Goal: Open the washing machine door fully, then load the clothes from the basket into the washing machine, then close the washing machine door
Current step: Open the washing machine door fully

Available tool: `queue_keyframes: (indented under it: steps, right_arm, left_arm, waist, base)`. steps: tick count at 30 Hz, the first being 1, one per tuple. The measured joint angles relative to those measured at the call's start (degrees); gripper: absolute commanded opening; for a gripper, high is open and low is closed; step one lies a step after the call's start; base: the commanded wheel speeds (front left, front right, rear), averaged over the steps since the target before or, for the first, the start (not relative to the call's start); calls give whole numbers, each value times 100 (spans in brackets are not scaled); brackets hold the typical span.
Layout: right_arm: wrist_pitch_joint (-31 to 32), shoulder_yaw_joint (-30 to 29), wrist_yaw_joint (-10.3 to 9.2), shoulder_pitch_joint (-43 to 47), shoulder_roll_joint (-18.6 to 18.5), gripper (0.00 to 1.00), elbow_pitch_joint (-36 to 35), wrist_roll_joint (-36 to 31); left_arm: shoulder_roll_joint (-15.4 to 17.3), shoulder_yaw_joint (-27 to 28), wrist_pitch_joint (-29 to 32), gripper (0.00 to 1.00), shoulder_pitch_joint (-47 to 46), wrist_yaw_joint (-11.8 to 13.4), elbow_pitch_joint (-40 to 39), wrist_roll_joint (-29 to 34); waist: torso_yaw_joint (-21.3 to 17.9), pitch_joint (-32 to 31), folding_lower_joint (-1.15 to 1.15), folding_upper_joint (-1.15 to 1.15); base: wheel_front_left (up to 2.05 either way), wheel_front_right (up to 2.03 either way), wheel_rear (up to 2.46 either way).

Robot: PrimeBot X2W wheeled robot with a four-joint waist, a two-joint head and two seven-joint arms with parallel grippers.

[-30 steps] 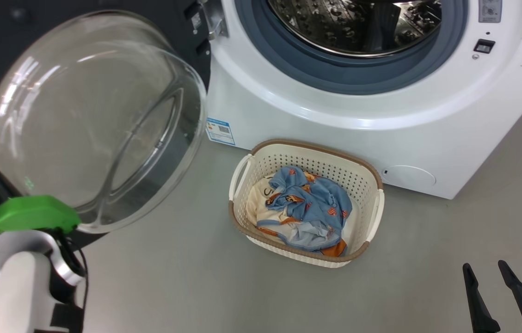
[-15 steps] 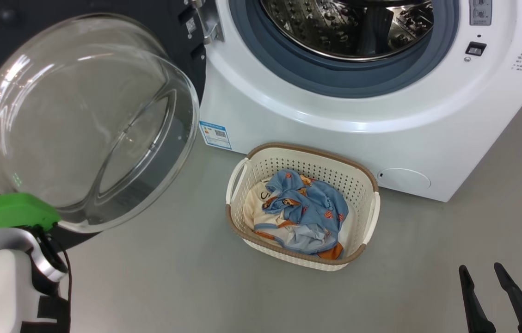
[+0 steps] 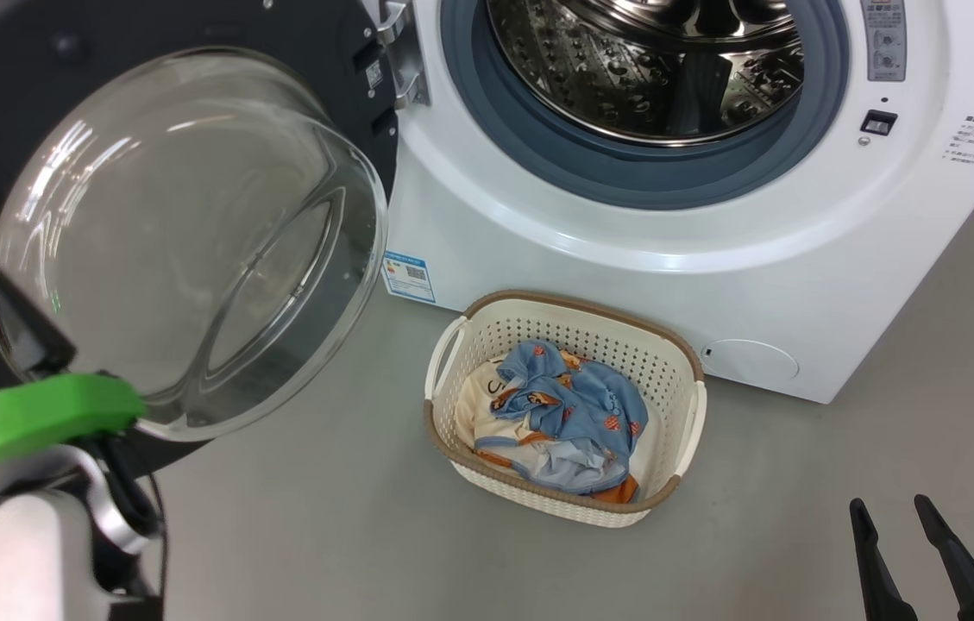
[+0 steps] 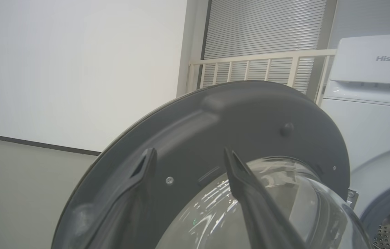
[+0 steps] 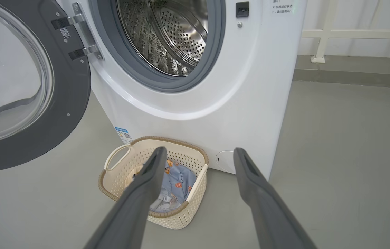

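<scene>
The washing machine (image 3: 625, 250) stands with its steel drum (image 3: 650, 60) exposed. Its washing machine door (image 3: 185, 241) is swung wide to the left, glass bowl facing me. My left gripper (image 4: 188, 154) is open against the door's inner side, one finger over the grey rim (image 4: 215, 121), the other over the glass, holding nothing. On the floor before the machine sits the basket (image 3: 577, 302) with the clothes (image 3: 568, 414) heaped inside, blue over cream. At lower right, my right gripper (image 3: 889, 503) is open and empty; its wrist view looks past its fingers at the basket (image 5: 184, 214).
Grey floor (image 3: 323, 517) surrounds the basket, with open room right of the machine (image 5: 346, 155). A white railing (image 4: 260, 65) and shutters stand behind the door, beside a white wall (image 4: 77, 69). The open door juts into the space on my left.
My left gripper has gone from shut to open, and one dark finger now shows against the door's rim. The head camera shifted slightly. Basket, clothes and right gripper have stayed put.
</scene>
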Motion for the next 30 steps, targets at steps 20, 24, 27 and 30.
queue_keyframes:
  steps: [20, 24, 27, 30]
  right_arm:
    - [0, 320, 0, -192, 16, 100, -48, -55]
    - [0, 400, 0, -190, 74, 100, -75, -62]
    - [0, 467, 0, -181, 74, 100, -81, -81]
    - [0, 502, 0, -176, 76, 100, -97, -102]
  left_arm:
    - [26, -2120, 7, 100, 1245, -1127, -54, 186]
    - [67, -1995, 7, 100, 1530, -1262, -36, 272]
    - [67, -1876, 7, 100, 1763, -1355, -9, 369]
    - [67, -1701, 7, 100, 2050, -1355, -15, 534]
  waist:
    - [-988, -109, 0, 0]
    - [-1328, -181, 0, 0]
    - [-1594, -244, 0, 0]
    - [-1864, -317, 0, 0]
  base:
    - [0, 0, 0]
    - [0, 0, 0]
    - [0, 0, 0]
    - [0, 0, 0]
